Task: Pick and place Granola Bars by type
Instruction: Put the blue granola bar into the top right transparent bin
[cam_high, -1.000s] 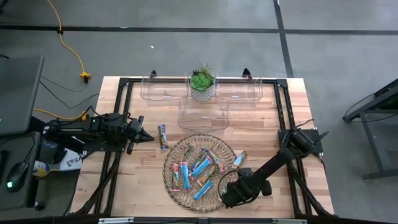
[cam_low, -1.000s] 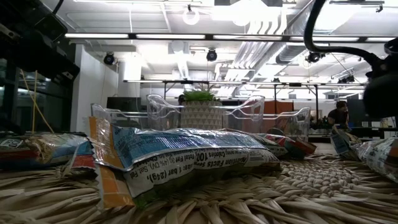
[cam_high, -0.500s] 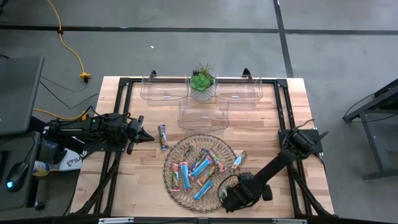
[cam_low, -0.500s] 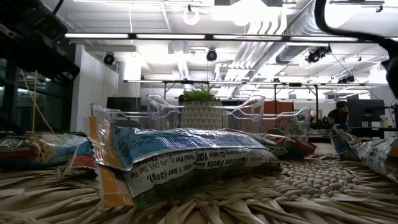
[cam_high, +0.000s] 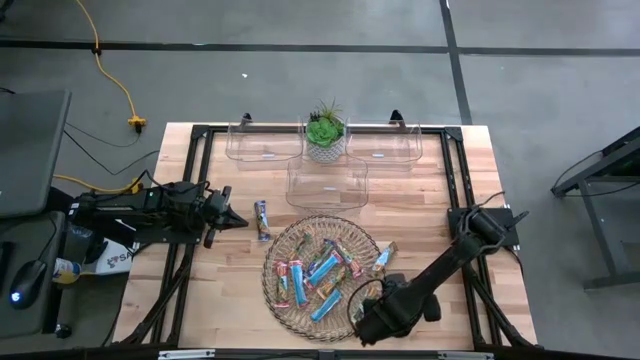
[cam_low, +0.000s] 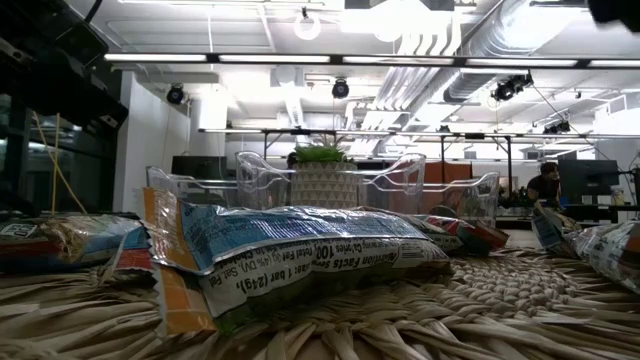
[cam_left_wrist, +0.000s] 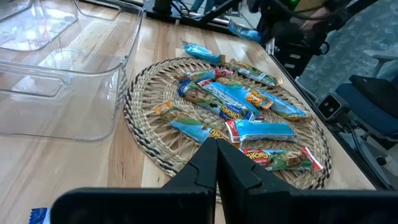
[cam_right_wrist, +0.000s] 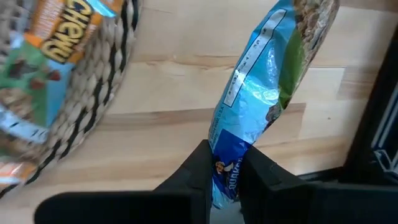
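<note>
Lower right of frame: your right pincer (cam_right_wrist: 225, 163) pinches a blue granola bar (cam_right_wrist: 261, 99) by its end, for sorting.
Left pincer (cam_left_wrist: 216, 163): closed, empty, waiting.

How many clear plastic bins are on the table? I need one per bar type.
3: one bin at the far edge left of the potted plant, one bin right of it, and one bin just in front of the plant.
</note>
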